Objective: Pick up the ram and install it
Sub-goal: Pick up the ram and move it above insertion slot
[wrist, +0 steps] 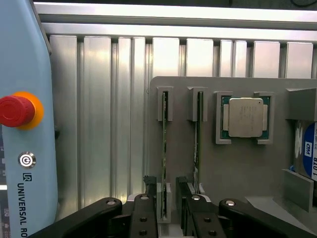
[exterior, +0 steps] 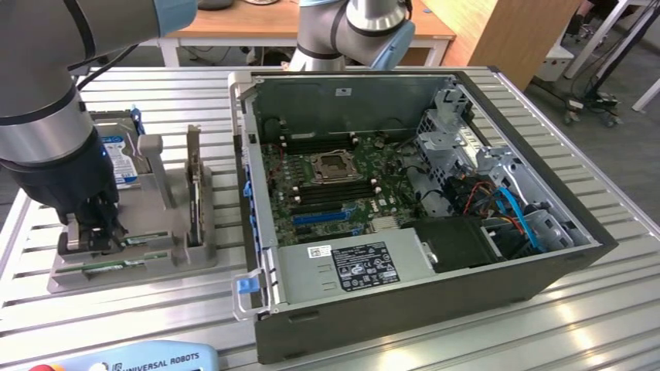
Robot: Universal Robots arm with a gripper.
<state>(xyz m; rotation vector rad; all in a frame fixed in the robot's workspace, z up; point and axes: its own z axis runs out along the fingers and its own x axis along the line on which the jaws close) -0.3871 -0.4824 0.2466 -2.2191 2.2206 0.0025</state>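
The tool (wrist: 164, 198) is released, its jaws spread to either side of one end of the ram (wrist: 164, 144) with a gap showing on each side. The ram stands on edge in a slot of the grey holder (wrist: 237, 168), just beside a second green stick (wrist: 198, 134). Further along the holder lie the square processor chip (wrist: 246, 117) and the blue-labelled hard drive (wrist: 308, 156). The holder sits on the slatted desk (wrist: 99, 124) near the edge at the exterior view's left, with the open computer case (exterior: 413, 193) beside it.

The arm (exterior: 42, 131) bends low; claw (wrist: 167, 196) points straight down; jaws apart.
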